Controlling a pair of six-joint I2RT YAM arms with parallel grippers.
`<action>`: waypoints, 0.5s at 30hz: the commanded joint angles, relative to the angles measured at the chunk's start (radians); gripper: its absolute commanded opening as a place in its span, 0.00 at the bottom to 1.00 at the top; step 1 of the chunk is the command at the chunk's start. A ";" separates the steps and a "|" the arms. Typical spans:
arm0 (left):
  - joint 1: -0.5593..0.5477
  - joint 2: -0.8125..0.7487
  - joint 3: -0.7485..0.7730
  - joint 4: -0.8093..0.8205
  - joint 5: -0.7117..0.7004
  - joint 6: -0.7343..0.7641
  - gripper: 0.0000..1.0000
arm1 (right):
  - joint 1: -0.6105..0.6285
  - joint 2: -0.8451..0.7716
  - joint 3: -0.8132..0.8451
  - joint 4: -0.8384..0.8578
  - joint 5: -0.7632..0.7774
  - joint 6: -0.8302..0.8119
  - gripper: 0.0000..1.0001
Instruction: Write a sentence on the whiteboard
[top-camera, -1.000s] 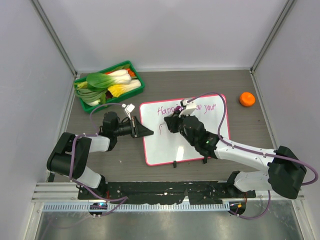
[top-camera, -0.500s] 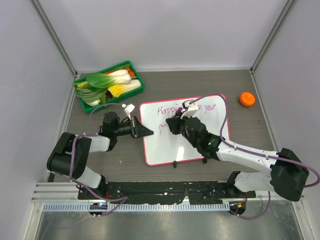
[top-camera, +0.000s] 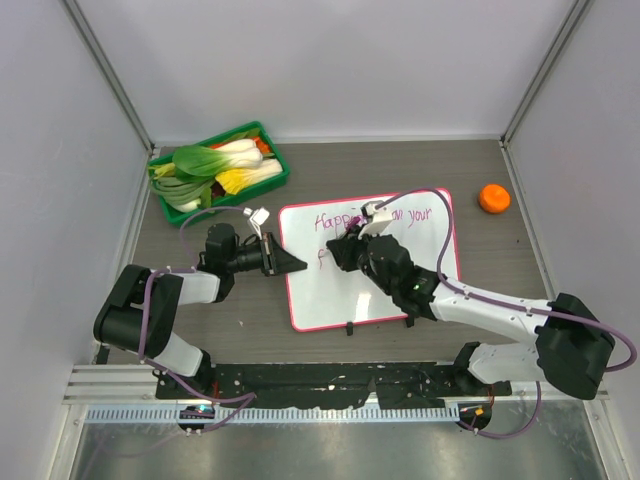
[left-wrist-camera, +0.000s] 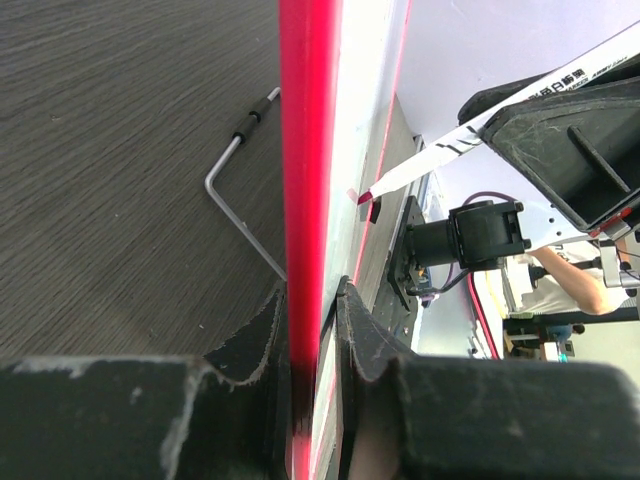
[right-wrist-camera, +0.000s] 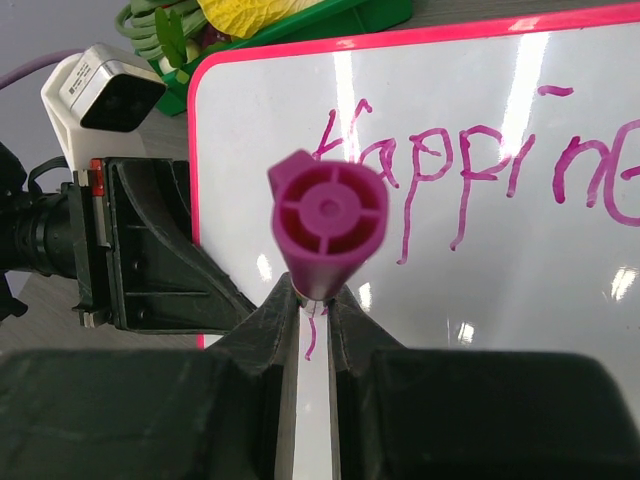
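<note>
The whiteboard (top-camera: 325, 296), white with a pink frame, stands tilted on the table's middle. My left gripper (top-camera: 296, 265) is shut on its left edge, and the pink frame (left-wrist-camera: 305, 150) runs between the fingers of that gripper (left-wrist-camera: 313, 322). My right gripper (top-camera: 341, 252) is shut on a purple marker (right-wrist-camera: 327, 215), with the marker tip (left-wrist-camera: 364, 196) at the board face. The sentence (top-camera: 420, 213) runs along the top as purple cursive, reading "Happine" (right-wrist-camera: 470, 170) in the right wrist view. A short purple stroke (right-wrist-camera: 310, 340) lies under its first letters.
A green tray (top-camera: 283, 171) of leafy vegetables sits at the back left. A small orange object (top-camera: 493, 198) lies at the back right. A bent wire stand (left-wrist-camera: 235, 200) props the board from behind. Grey walls close three sides.
My right gripper has shifted slightly with the marker, and the purple stroke below the first word has grown. The left gripper and the board have not moved.
</note>
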 joint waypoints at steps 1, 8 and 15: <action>-0.017 0.023 -0.018 -0.119 -0.136 0.134 0.00 | -0.005 0.023 0.001 0.030 0.002 0.021 0.01; -0.017 0.022 -0.018 -0.120 -0.137 0.136 0.00 | -0.007 -0.015 -0.002 0.033 0.016 0.024 0.00; -0.016 0.016 -0.021 -0.125 -0.140 0.139 0.00 | -0.019 -0.098 -0.031 0.053 0.019 0.036 0.01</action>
